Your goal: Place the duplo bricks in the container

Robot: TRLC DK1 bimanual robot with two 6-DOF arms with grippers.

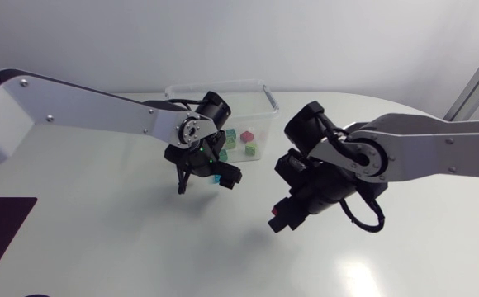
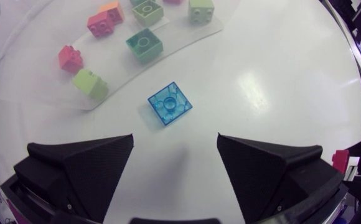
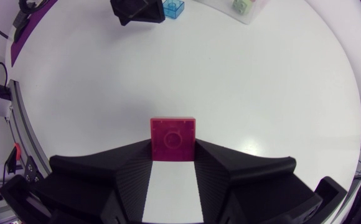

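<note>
Bright, even overhead light, no harsh shadows. Head cam: white glare patch on the table [image 1: 359, 276], faint grey shadow under the left gripper [image 1: 205, 180]. Left wrist cam: pale hotspot on table beside the blue brick [image 2: 170, 103], soft shadow btwn the fingers [image 2: 81, 168]. Right wrist cam: red brick [image 3: 173, 140] evenly lit, table dims twd its rim.

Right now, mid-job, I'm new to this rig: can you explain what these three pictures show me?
Two robot arms work at a white table. The overhead picture shows both: left arm, right arm. The other two pictures come from a camera on each arm's wrist, looking past its black jaws. The left jaws are open above a blue brick lying on the table beside the clear container, which already holds several bricks. The right jaws are shut on a red brick.
</note>
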